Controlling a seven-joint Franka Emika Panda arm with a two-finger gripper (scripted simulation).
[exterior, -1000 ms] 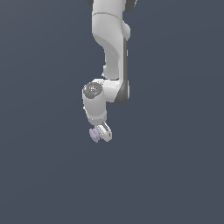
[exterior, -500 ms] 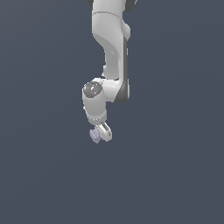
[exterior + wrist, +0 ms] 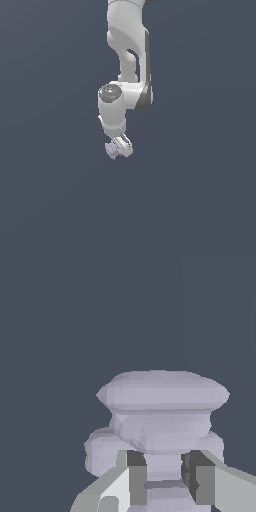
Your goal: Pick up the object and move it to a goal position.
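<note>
The object [image 3: 111, 149] is a small pale lavender-grey lumpy thing of stacked rounded lobes. In the exterior view it sits at the tip of the white arm, between the fingers of my gripper [image 3: 119, 148], and sticks out toward the exterior view's left. In the wrist view the object [image 3: 162, 406] fills the middle, with a wide flat lobe at its far end and a narrower neck. My gripper [image 3: 164, 478] is shut on that neck, one grey pad on each side. I see no goal marker.
Only a plain dark blue-grey ground shows around the arm in both views. The white arm [image 3: 127, 75] comes down from the upper edge of the exterior view.
The arm with the object in its gripper has shifted very slightly; the grip looks the same.
</note>
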